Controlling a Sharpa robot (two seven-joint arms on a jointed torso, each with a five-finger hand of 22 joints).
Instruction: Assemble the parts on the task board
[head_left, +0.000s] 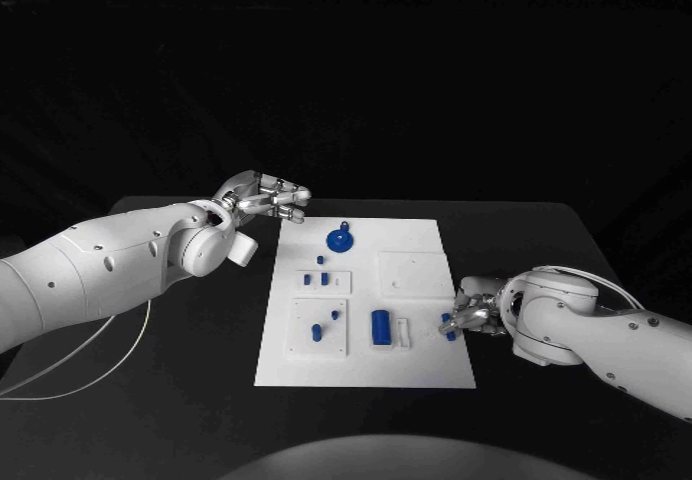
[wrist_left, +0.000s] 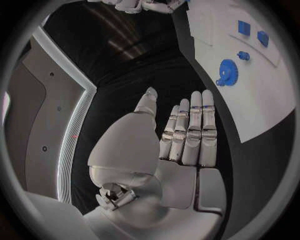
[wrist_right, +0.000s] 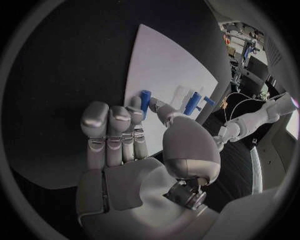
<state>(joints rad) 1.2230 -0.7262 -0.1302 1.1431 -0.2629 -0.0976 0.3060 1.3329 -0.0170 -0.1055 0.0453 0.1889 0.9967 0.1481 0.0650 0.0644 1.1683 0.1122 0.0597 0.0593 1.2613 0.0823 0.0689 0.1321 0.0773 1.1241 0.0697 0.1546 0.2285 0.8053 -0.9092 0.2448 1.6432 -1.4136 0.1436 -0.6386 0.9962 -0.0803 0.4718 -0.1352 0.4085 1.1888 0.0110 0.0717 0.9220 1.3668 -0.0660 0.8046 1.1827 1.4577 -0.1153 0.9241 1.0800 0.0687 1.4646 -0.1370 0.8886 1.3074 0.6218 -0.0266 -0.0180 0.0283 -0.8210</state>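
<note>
While the right hand (head_left: 473, 315) hovers at the right edge of the white rectangular task board (head_left: 411, 372), its fingers (wrist_right: 115, 131) lie close together and pinch a small blue peg-like plastic part (wrist_right: 145, 101) at their tips. That piece looks light, rigid and smooth, so it could slip or twist in the pinch; I judge a hold across its middle, thumb against fingertip, to be the safest. The left hand (head_left: 270, 198) hangs just off the board's far left corner, fingers (wrist_left: 193, 131) straight, held side by side, holding nothing. On the board, a blue toothed gear (head_left: 340, 240) sits near the far edge, a blue cylinder (head_left: 382, 325) lies on its side toward the near right, and a few small blue pegs (head_left: 325, 279) lie left of centre. The board rests flat on the matt black worktop (head_left: 173, 400), which looks even and leaves free space on every side of the board.
</note>
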